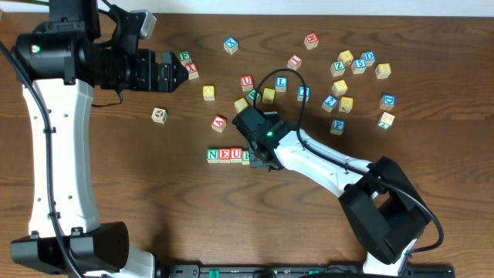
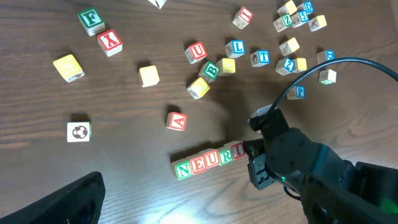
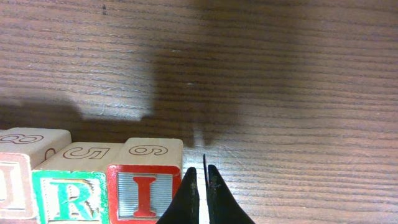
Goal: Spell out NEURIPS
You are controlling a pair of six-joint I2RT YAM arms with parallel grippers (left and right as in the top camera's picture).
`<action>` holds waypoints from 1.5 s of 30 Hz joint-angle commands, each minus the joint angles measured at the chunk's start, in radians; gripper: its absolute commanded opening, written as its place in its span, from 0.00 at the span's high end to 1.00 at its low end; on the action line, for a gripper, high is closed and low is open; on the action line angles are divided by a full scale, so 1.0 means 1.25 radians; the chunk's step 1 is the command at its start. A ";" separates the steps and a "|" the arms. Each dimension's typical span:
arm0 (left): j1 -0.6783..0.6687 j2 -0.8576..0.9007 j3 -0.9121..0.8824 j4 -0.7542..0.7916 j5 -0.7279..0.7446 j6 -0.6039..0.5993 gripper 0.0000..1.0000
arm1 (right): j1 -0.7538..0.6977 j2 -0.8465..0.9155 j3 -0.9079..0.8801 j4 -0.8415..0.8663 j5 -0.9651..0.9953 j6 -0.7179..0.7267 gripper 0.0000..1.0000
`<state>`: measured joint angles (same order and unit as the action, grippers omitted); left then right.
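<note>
A row of wooden cubes (image 1: 229, 155) reads N, E, U, R, I across the near middle of the table; the left wrist view shows the row (image 2: 208, 160) too. My right gripper (image 3: 201, 180) is shut and empty, its tips on the table against the right side of the red I cube (image 3: 144, 190), which stands next to the green R cube (image 3: 68, 196). From overhead its wrist (image 1: 262, 135) covers the row's right end. A blue P cube (image 1: 337, 126) lies loose to the right. My left gripper (image 1: 184, 73) hovers open at the far left, holding nothing.
Loose cubes lie behind the row: a red A (image 1: 219, 123), a ball-picture cube (image 1: 160, 115), a yellow one (image 1: 209, 93), a red U (image 1: 246, 81), a blue L (image 1: 282, 82). A cluster (image 1: 355, 62) sits at the back right. The right arm's black cable (image 1: 297, 81) loops over the cubes.
</note>
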<state>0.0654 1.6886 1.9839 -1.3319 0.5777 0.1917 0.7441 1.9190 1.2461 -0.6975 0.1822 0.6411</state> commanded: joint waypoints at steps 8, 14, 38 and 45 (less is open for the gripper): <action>0.003 -0.007 0.013 -0.002 0.007 0.012 0.02 | -0.017 -0.018 -0.002 -0.021 0.067 0.013 0.98; 0.003 -0.007 0.013 -0.002 0.007 0.012 0.02 | -0.058 -0.020 -0.002 -0.039 0.071 0.013 0.98; 0.003 -0.007 0.013 -0.002 0.007 0.011 0.02 | -0.170 -0.275 -0.002 -0.156 0.132 0.014 0.78; 0.003 -0.007 0.013 -0.002 0.007 0.011 0.02 | -0.214 -0.303 -0.002 -0.213 0.134 0.064 0.67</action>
<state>0.0654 1.6886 1.9839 -1.3319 0.5777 0.1917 0.5064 1.5620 1.2461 -0.9424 0.3176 0.6662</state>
